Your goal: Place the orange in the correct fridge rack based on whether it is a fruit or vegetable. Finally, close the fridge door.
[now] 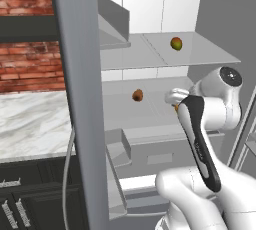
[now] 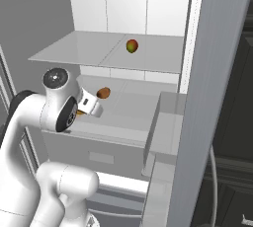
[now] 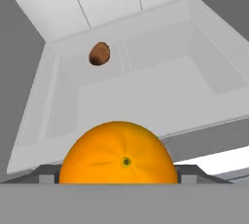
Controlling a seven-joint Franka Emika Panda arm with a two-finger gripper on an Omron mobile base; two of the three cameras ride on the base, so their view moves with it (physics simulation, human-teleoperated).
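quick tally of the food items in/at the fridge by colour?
Orange: 1, the orange at the gripper
Greenish-yellow: 1, the round fruit on the fridge rack
Brown: 1, the round item on the shelf below
Total: 3

Bright orange [image 3: 118, 154], stem dimple facing out, close before the lower shelf; pale grey fridge rack [image 1: 200, 54] sits higher.
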